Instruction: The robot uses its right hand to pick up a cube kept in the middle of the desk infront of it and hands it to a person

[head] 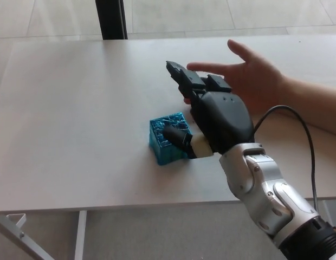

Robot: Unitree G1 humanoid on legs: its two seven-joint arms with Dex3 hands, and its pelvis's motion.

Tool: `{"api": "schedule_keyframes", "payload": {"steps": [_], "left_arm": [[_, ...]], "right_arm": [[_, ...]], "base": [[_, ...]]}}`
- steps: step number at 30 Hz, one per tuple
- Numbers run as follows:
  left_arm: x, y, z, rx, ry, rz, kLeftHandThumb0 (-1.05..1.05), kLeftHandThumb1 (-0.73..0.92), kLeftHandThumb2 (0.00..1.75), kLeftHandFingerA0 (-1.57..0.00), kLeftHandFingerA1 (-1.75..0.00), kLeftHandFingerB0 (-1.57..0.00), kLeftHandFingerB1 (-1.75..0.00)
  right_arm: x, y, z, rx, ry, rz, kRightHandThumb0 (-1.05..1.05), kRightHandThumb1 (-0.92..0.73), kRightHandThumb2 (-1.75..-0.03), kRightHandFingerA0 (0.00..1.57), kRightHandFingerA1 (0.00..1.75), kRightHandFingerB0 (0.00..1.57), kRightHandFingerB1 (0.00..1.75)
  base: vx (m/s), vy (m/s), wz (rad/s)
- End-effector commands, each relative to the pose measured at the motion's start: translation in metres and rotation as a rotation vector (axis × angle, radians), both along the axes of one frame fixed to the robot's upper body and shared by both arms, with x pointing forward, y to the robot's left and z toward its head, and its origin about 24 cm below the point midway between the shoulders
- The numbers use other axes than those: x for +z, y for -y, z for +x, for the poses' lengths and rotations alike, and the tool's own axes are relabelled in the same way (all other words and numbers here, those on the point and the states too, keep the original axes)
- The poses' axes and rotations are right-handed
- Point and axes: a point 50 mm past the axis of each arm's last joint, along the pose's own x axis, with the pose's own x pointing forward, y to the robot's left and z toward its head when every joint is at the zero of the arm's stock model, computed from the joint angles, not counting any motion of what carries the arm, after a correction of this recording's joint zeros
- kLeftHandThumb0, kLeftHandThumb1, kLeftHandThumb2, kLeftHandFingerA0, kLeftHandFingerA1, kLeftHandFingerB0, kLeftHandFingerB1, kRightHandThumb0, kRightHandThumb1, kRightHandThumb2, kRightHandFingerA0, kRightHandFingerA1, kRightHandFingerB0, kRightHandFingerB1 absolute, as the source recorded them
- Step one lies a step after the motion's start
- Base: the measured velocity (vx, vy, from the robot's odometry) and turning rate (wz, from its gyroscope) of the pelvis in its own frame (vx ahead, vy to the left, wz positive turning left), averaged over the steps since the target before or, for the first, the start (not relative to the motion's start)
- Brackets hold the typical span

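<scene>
A translucent blue lattice cube (pixel 167 140) rests on the white desk (pixel 76 108), near the middle. My right hand (pixel 208 116) hovers just to its right and above it, open: the two fingers (pixel 183 77) stretch out away from me, and the thumb (pixel 176 135) reaches over the cube's right part. Nothing is held. A person's open hand (pixel 254 76) waits palm up beyond my right hand, at the desk's right. My left hand does not show.
A dark vertical post (pixel 111 19) stands behind the desk's far edge. A black cable (pixel 298 124) loops from my right forearm (pixel 271 200). A white desk leg (pixel 81 235) shows below the near edge.
</scene>
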Motion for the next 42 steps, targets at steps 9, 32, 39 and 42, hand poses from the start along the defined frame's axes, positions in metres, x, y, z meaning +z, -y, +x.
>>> {"api": "schedule_keyframes", "payload": {"steps": [9,32,39,42], "left_arm": [[0.004,-0.002,0.008,-0.044,-0.023,0.026,-0.69,0.70,0.61,-0.67,-0.59,-0.54,-0.40],[0.006,-0.003,0.012,-0.047,-0.004,0.024,-0.70,0.70,0.61,-0.68,-0.57,-0.53,-0.39],[0.008,-0.004,0.013,-0.053,0.007,0.027,-0.71,0.70,0.61,-0.71,-0.59,-0.59,-0.41],[0.009,-0.005,0.013,-0.064,-0.002,0.029,-0.71,0.72,0.62,-0.68,-0.57,-0.57,-0.40]], "right_arm": [[-0.012,-0.022,0.004,0.138,-0.463,-0.484,-1.03,-0.73,-1.15,0.38,0.77,0.03,0.30],[-0.027,-0.016,0.008,-0.019,-0.499,-0.863,-0.78,-0.68,-0.61,0.92,1.22,0.22,0.39],[-0.017,-0.008,0.007,0.036,-0.635,-0.956,-0.95,-0.71,-0.61,0.52,0.83,0.12,0.39],[-0.005,0.000,0.011,0.109,-0.728,-0.884,-1.05,-0.56,-0.98,0.40,0.81,0.06,0.39]], "base": [[0.00,0.000,0.00],[0.00,0.000,0.00],[0.00,0.000,0.00],[0.00,0.000,0.00]]}}
